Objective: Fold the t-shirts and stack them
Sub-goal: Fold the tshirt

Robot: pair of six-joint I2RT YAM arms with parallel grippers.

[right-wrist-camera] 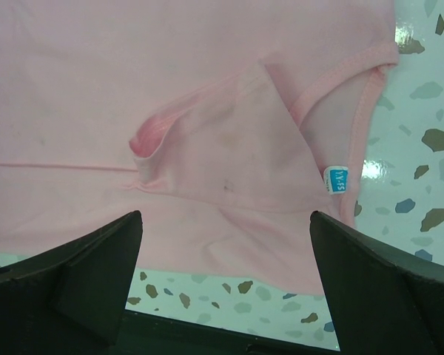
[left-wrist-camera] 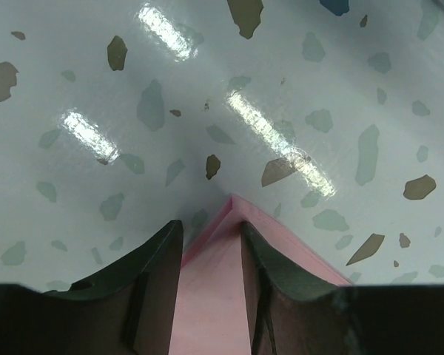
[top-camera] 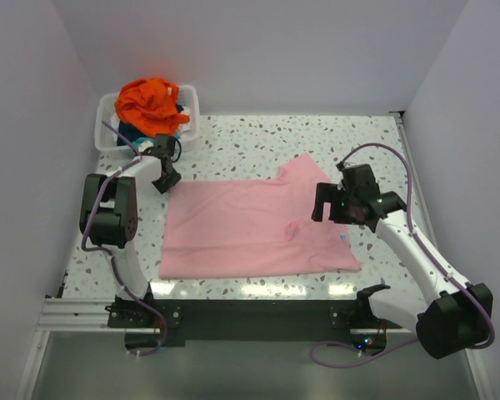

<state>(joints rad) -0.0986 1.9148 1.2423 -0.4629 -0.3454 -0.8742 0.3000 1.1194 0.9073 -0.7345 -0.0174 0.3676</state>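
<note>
Pink t-shirt (top-camera: 250, 229) lies flat mid-table, partly folded, with one sleeve poking out toward the far side. The table (top-camera: 258, 137) is bare speckle around it. My left hand (top-camera: 168, 177) is at the shirt's far-left corner (left-wrist-camera: 233, 200), part-open, one finger on each side of the point and not pinching cloth that I can see. My right hand (top-camera: 329, 204) hangs wide open and empty over the collar (right-wrist-camera: 355, 81) end, near the small label (right-wrist-camera: 336, 179). I judge the step to be grabbing that left corner for a fold. To do it well I should get the tips low enough to catch every layer at the corner, then close fully before lifting, or the thin cloth slips out. The right hand should take the matching corner so the edge comes up level. Hard to tell: from the left wrist view, how many layers are at that corner and whether the fingertips touch the table. The overhead view hides that corner behind the hand. In the white bin (top-camera: 192, 112) at far left, the orange t-shirt (top-camera: 150, 98) sits on top. Only scraps of blue cloth (top-camera: 136, 133) show under it, so I can't count shirts.
</note>
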